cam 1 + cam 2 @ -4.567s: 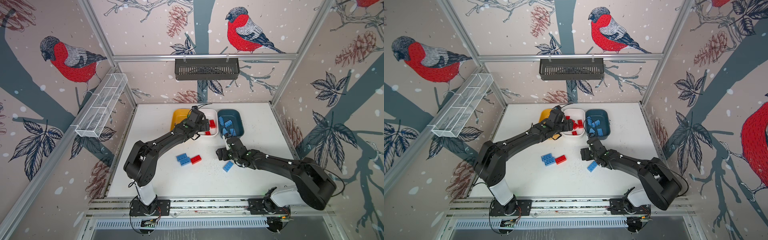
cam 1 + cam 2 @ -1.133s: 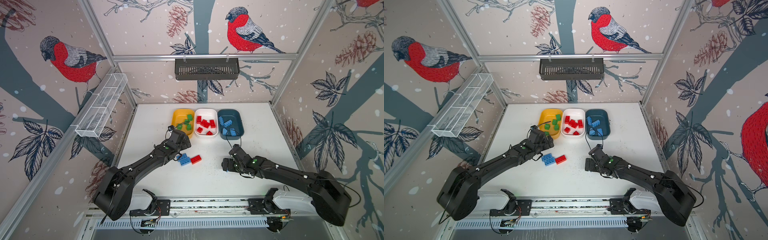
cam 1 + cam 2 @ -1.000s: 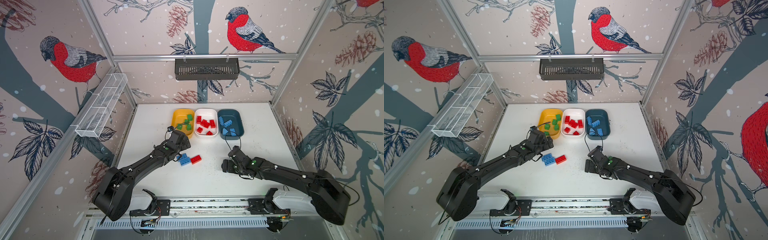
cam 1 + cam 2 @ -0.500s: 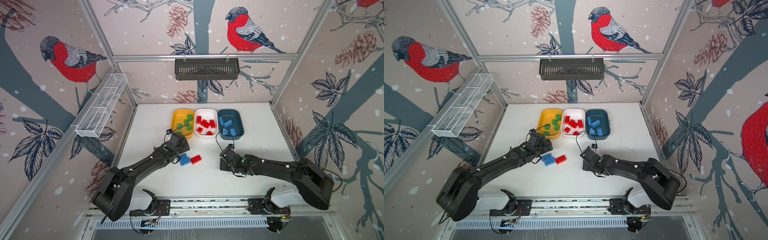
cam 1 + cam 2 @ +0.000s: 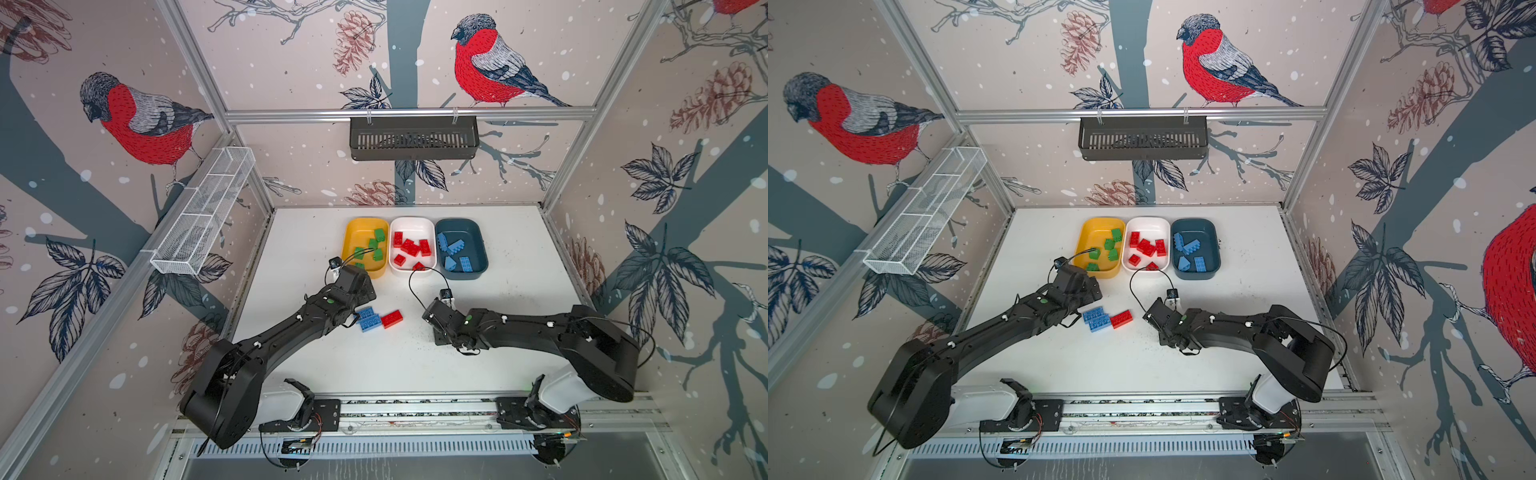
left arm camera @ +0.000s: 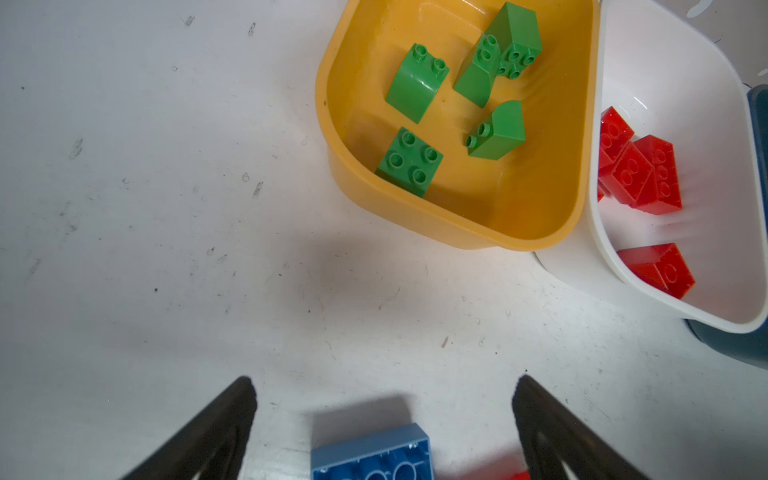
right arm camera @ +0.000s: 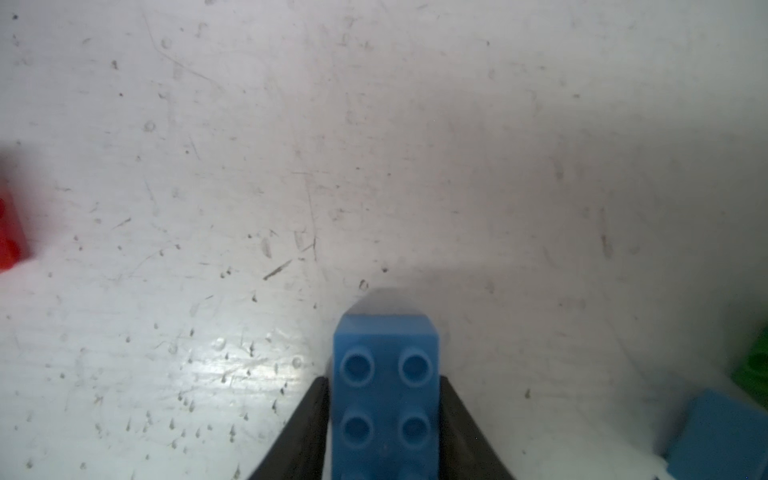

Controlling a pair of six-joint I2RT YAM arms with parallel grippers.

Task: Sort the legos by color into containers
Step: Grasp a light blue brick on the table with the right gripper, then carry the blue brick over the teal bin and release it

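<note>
In the right wrist view my right gripper [image 7: 383, 380] is shut on a blue lego [image 7: 384, 411], studs up, low over the white table. In both top views the arm hides that lego. My left gripper [image 6: 382, 380] stands open above a blue lego [image 6: 370, 453] lying underside up. In a top view two blue legos [image 5: 369, 319] and a red lego [image 5: 391, 319] lie together beside the left arm. At the back stand the yellow container [image 5: 353, 232] with green legos, the white container [image 5: 411, 224] with red legos, and the teal container [image 5: 473, 241] with blue legos.
Another blue piece [image 7: 723, 440] and a green piece [image 7: 756, 374] show at the edge of the right wrist view. A white wire mesh basket [image 5: 203, 216] hangs on the left wall and a dark slatted basket [image 5: 413, 137] on the back wall.
My right gripper has closed on the blue lego and shifted slightly to the left. The left arm has barely moved and stays open.
</note>
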